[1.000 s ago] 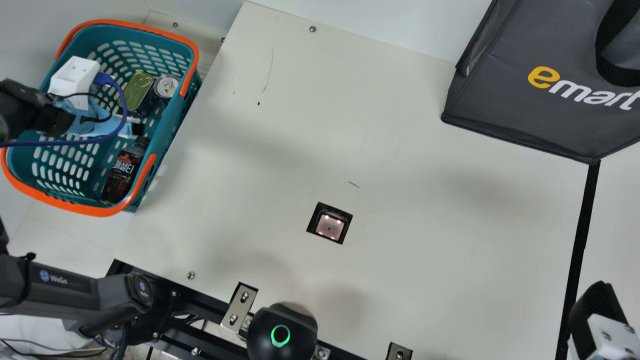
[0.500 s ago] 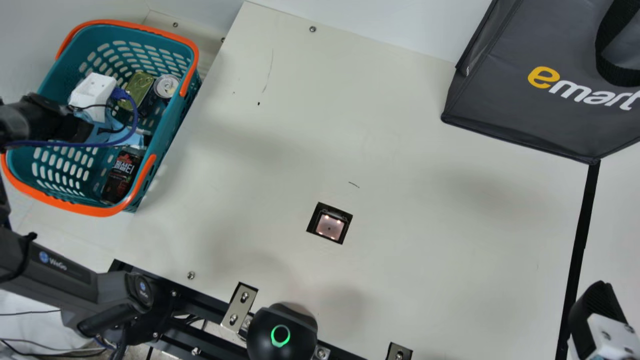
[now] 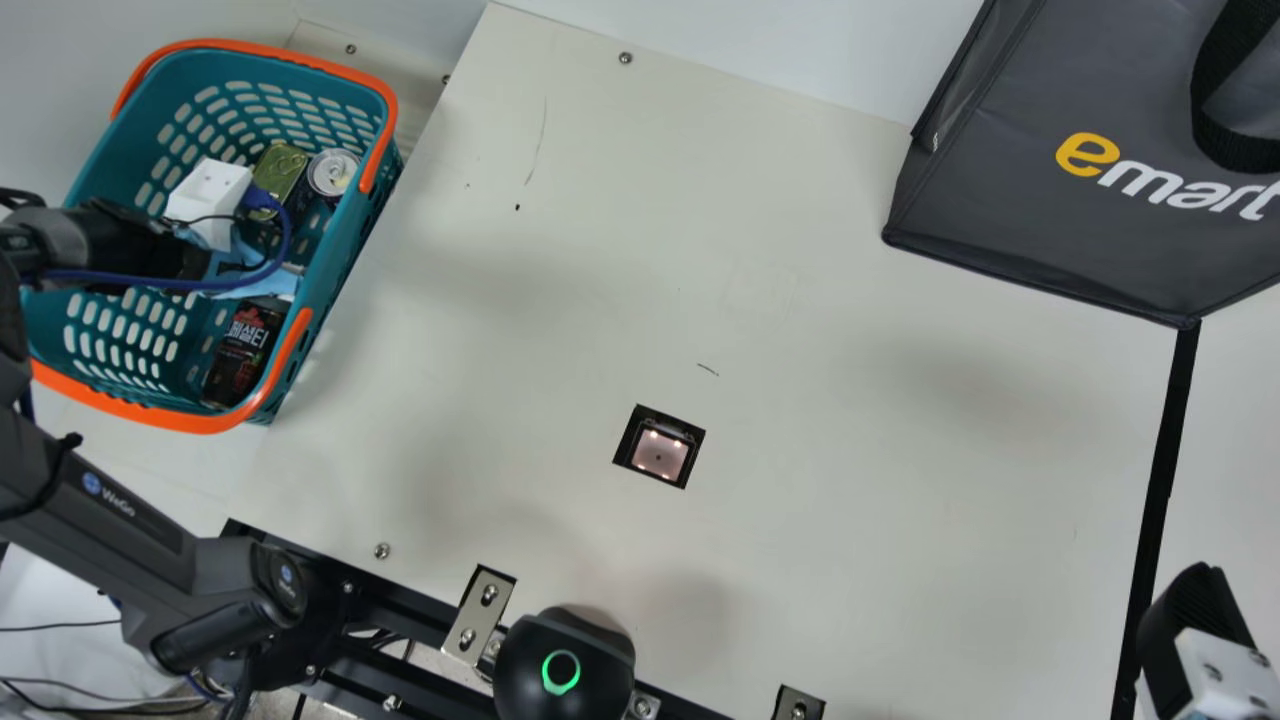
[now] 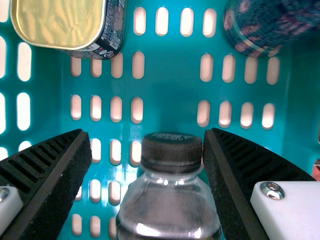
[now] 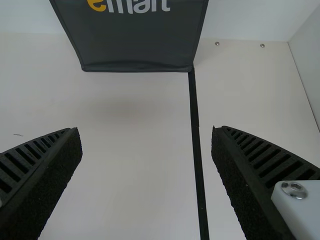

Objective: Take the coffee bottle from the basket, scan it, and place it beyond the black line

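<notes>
Main view: the left gripper hangs near the coffee bottle.

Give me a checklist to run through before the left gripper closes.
1. Coffee bottle in the basket: ok, clear of the wall nearest the table.
2. Left gripper open, with the bottle's cap between its fingers: ok.
3. Cap centred between the fingers: not ok, it sits closer to one finger, with a gap on the other side.
4. Barcode located on the bottle: cannot tell.
5. Scanner lit: ok.
6. Right gripper away from the scanner: ok.
</notes>
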Controlling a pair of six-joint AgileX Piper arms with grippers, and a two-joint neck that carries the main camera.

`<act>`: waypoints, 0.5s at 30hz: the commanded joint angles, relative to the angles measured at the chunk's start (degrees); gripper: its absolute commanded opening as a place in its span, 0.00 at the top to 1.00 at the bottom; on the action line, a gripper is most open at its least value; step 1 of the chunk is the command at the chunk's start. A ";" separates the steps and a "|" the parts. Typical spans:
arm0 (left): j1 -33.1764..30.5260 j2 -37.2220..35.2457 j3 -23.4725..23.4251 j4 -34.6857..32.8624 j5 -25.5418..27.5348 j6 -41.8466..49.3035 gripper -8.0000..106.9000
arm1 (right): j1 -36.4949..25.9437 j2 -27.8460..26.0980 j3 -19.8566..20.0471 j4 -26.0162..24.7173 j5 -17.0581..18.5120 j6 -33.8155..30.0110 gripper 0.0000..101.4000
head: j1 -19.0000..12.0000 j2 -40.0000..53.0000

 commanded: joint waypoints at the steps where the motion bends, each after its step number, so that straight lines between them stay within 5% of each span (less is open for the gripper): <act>1: -0.09 0.63 -0.20 -0.46 -0.23 0.41 0.15 | 0.00 0.00 0.00 0.00 0.00 0.00 0.10 | -1.48 0.14; 15: -1.24 3.48 -1.15 -3.45 -1.84 2.90 0.15 | 0.00 0.00 0.00 0.00 0.00 0.00 0.10 | -1.48 0.14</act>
